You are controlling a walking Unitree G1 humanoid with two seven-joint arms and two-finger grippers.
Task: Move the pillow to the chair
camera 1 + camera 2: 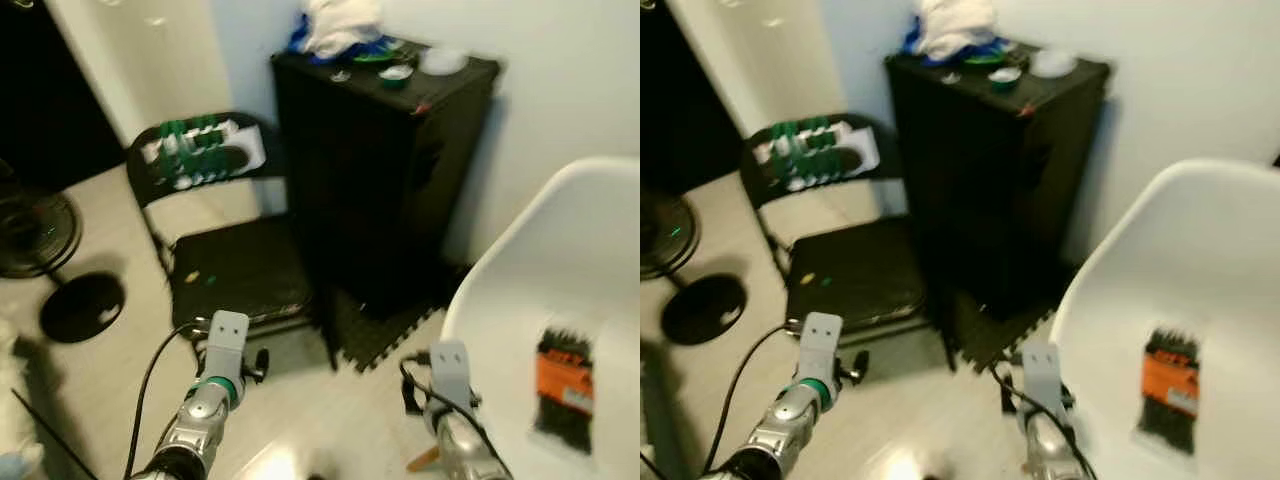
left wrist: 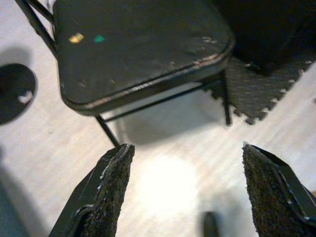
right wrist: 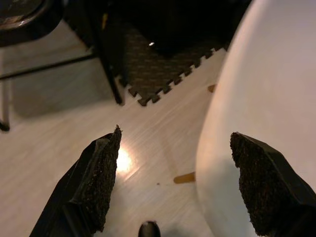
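A black folding chair (image 1: pixel 240 265) stands ahead on the left, its seat bare apart from small yellow and green marks (image 2: pixel 86 38). A white and green item (image 1: pixel 200 150) rests against its backrest. To the right is a white shell chair (image 1: pixel 560 260) with an orange and black packet (image 1: pixel 565 385) on its seat. My left arm (image 1: pixel 225 345) reaches toward the folding chair's front edge, and my left gripper (image 2: pixel 185 148) is open over the floor with nothing in it. My right arm (image 1: pixel 448 368) is beside the white chair's rim, and my right gripper (image 3: pixel 175 133) is open and holds nothing.
A tall black cabinet (image 1: pixel 385 150) stands between the chairs against the wall, with cloths and small dishes (image 1: pixel 340 30) on top. A dark foam mat (image 1: pixel 385 335) lies at its foot. A floor fan (image 1: pixel 40 230) stands at the left. Pale floor lies beneath both grippers.
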